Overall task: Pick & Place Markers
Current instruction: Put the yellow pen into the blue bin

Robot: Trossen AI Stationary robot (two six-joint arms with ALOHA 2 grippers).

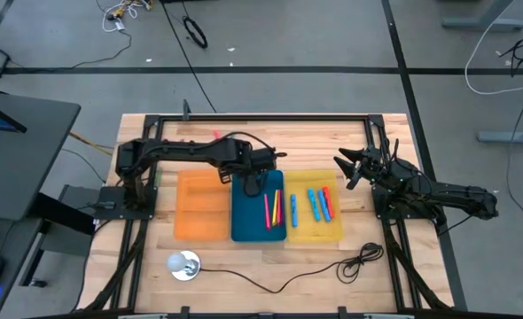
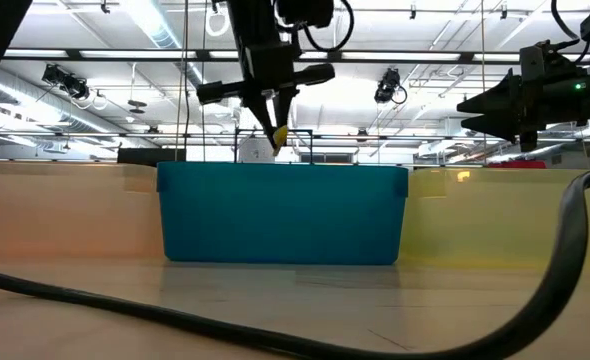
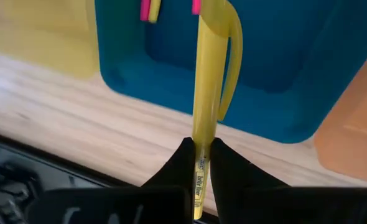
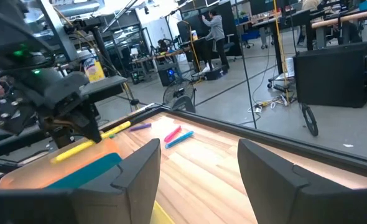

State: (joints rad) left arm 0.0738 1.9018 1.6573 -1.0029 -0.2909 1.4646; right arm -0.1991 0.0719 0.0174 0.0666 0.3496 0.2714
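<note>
The left end effector (image 3: pixel 199 163) pinches a slim, stiff yellow plastic marker (image 3: pixel 207 93) by its end above the blue rectangular tray (image 1: pixel 244 226), centre frame, a light, likely slippery load.

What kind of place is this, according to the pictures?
Most likely a robotics lab or workshop in a large industrial hall. The right wrist view shows workbenches with equipment and a person at a desk, the low view a high ceiling with strip lights, and cables lie on the concrete floor.

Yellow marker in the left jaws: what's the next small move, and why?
Probably lower it and release. The left gripper is shut on the yellow marker, held above the blue tray, where pink and yellow markers already lie.
</note>
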